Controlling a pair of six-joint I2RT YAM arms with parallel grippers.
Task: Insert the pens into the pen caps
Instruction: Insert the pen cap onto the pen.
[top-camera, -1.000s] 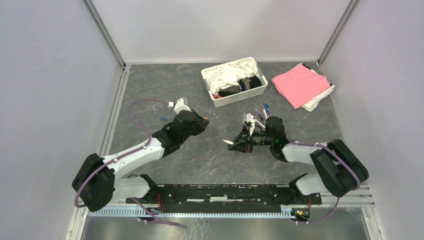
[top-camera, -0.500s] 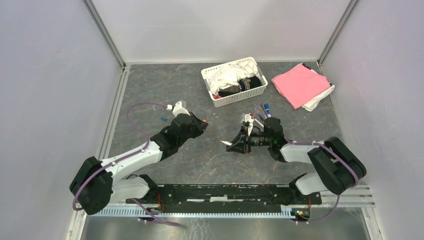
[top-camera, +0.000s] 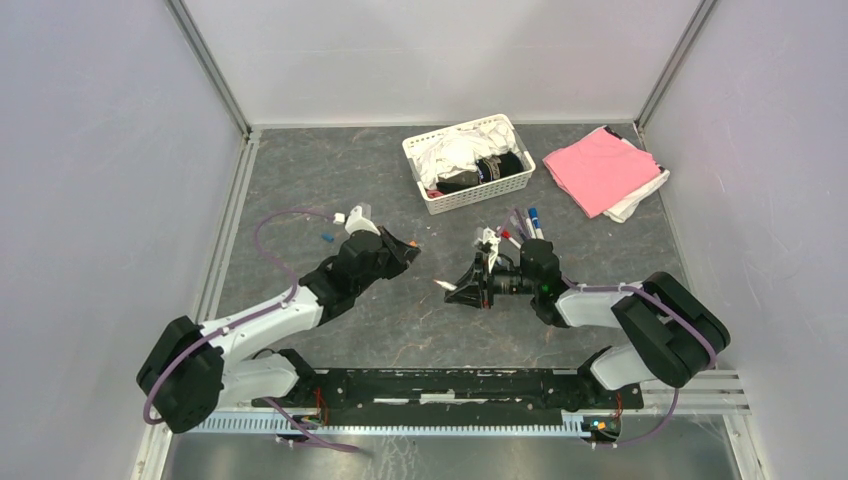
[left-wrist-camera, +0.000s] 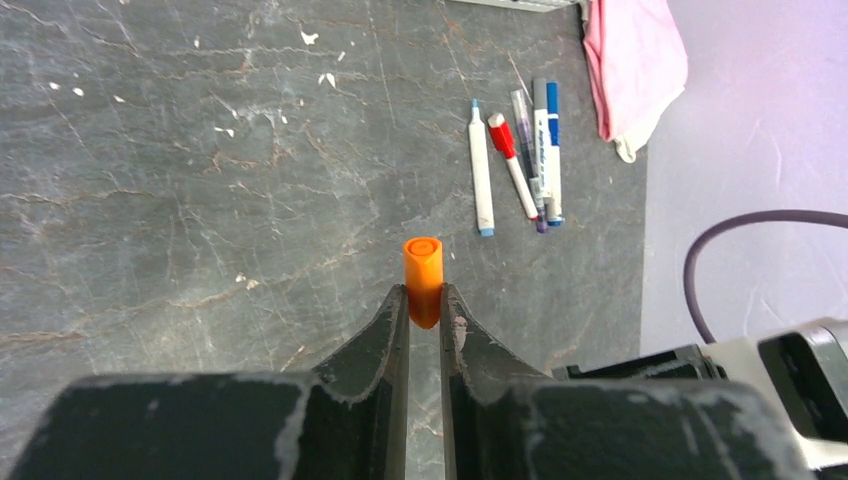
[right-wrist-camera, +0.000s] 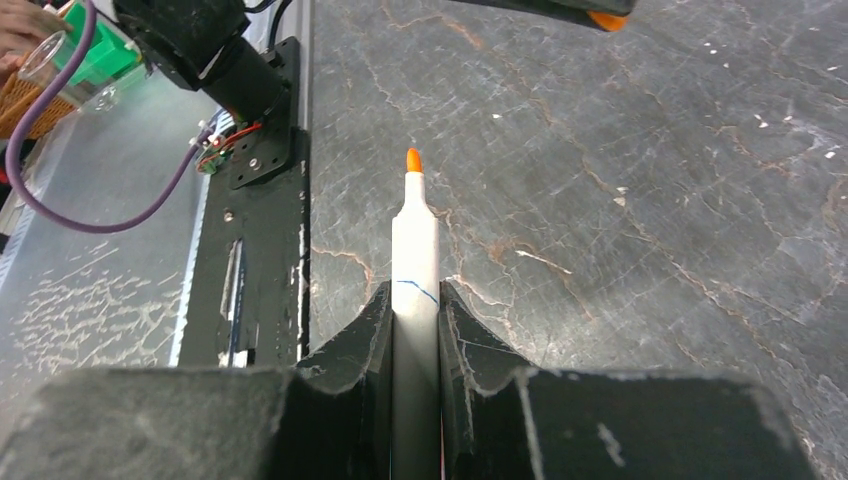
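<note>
1. Our left pincer is clenched on a short orange pen cap, which sticks out past the fingertips with its round end facing outward.
2. Our right pincer grasps a white pen by the barrel, and the pen's bare orange tip points out well beyond the fingertips.
3. From above, we see both pincers held over the grey worktop. They face each other, with the cap and the pen tip near one another but apart.
4. The other pens lie side by side in a small cluster on the worktop, just behind the right pincer in the top view. One has a red cap on, and another is white with blue ends.
5. A tiny blue cap lies alone on the worktop, off to the left of the left pincer.
6. At the far side we see a white basket with crumpled cloth and something dark inside. A folded pink cloth lies to its right.
</note>
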